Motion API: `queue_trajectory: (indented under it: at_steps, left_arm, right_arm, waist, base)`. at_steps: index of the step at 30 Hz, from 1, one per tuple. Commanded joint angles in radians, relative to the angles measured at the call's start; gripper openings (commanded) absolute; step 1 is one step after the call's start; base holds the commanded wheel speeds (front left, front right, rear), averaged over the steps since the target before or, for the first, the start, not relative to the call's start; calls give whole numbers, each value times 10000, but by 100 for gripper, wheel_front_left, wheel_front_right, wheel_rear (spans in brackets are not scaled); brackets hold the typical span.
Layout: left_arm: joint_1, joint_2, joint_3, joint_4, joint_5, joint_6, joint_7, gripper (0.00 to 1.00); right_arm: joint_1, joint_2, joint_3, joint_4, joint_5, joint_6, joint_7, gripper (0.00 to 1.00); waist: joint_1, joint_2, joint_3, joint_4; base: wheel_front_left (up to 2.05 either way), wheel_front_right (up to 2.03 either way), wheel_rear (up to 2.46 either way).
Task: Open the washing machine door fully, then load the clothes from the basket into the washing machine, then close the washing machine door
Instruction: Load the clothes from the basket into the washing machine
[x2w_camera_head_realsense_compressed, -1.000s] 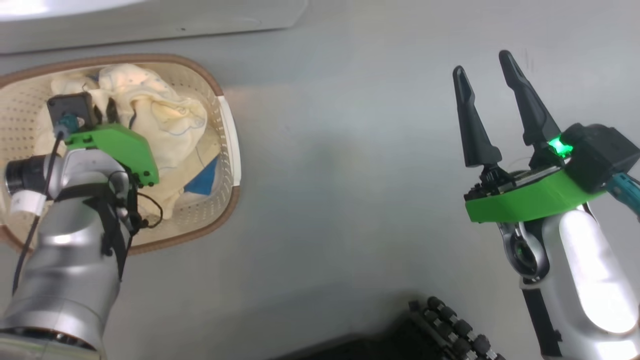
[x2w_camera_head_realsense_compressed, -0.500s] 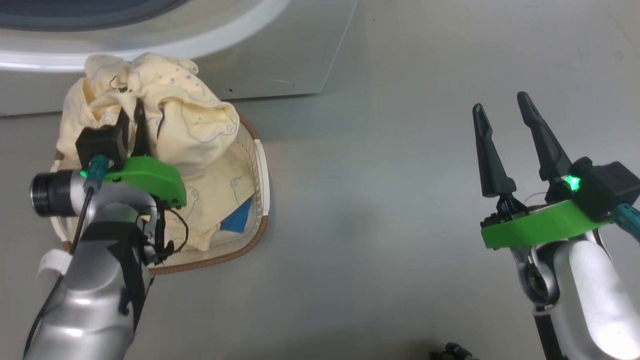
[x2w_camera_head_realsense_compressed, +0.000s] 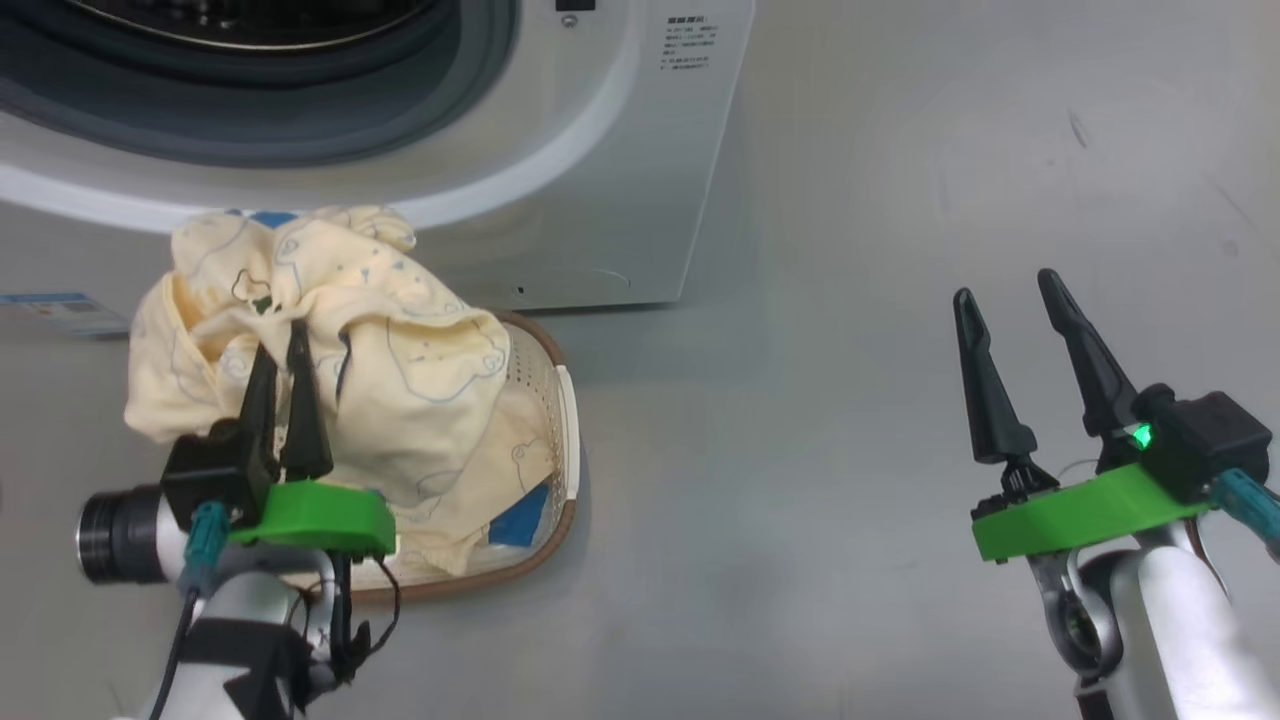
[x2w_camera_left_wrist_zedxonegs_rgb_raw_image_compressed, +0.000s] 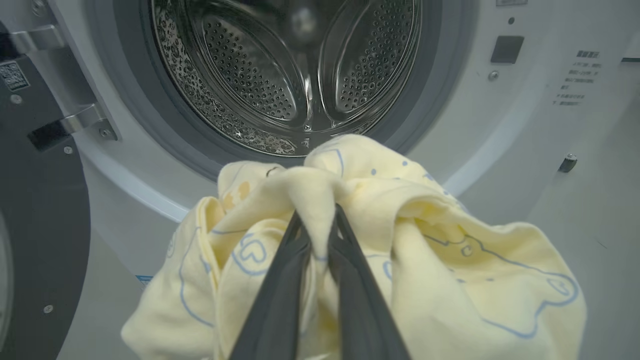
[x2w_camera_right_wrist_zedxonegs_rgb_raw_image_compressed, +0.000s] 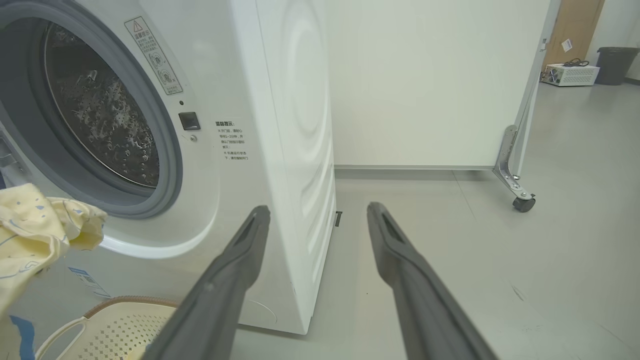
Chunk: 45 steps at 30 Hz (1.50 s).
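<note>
Head view: the left pincer (x2w_camera_head_realsense_compressed: 282, 338) is nipped nearly shut on a bunched fold of the clothes (x2w_camera_head_realsense_compressed: 400, 340). The bundle hangs above the basket (x2w_camera_head_realsense_compressed: 567, 400), which sits on the floor (x2w_camera_head_realsense_compressed: 800, 450) right in front of the machine (x2w_camera_head_realsense_compressed: 620, 150). The bundle's lower end trails down inside the basket, where more cream cloth and a blue patch lie on the bottom. The right pincer (x2w_camera_head_realsense_compressed: 1005, 285) is well apart to the right, fingers spread wide, holding nothing.

Left wrist view: the two fingers (x2w_camera_left_wrist_zedxonegs_rgb_raw_image_compressed: 280, 280) pinch a ridge of cloth, and the rest billows to both sides. Straight ahead is the steel drum (x2w_camera_left_wrist_zedxonegs_rgb_raw_image_compressed: 280, 75) inside its grey gasket (x2w_camera_left_wrist_zedxonegs_rgb_raw_image_compressed: 150, 135). As much of the drum as shows has no clothes in it. The door (x2w_camera_left_wrist_zedxonegs_rgb_raw_image_compressed: 45, 210) stands swung aside at the left, so the opening step looks done.

Right wrist view: the jaws are wide apart and empty, pointing past the machine's corner. The basket and a flap of the bundle sit low at the left.

The loading step seems to be under way. The next move calls for raising the bundle over the gasket lip, pushing it deep into the drum, then letting go so that no hem drapes over the rim.
</note>
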<state>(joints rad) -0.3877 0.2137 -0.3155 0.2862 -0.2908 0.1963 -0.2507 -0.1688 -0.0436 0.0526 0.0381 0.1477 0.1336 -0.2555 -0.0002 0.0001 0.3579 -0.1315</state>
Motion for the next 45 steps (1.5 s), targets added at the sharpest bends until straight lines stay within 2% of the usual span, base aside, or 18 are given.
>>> queue_trajectory:
  at_steps: [1, 10, 25, 45]
  left_arm:
    - [63, 385, 407, -503, 55, 118, -96, 0]
    - [1625, 523, 311, -1796, -86, 433, 273, 0]
    - [3013, 590, 81, -2222, -430, 516, 583, 0]
    - [3045, 659, -56, -2367, -503, 595, 667, 0]
  right_arm:
    - [114, -66, 124, -242, -98, -29, -63, 100]
    - [848, -66, 90, -54, -196, -29, -63, 100]
    - [1795, -66, 11, -108, -283, -29, 139, 100]
    - [1878, -66, 184, -118, -96, -29, 126, 100]
  waist:
    - [2, -1, -397, 165]
    - [2, -1, -1563, 378]
    - [2, -1, -2900, 648]
    - [2, -1, -2908, 771]
  base:
    - [0, 0, 0]
    - [0, 0, 0]
    - [0, 0, 0]
    - [0, 0, 0]
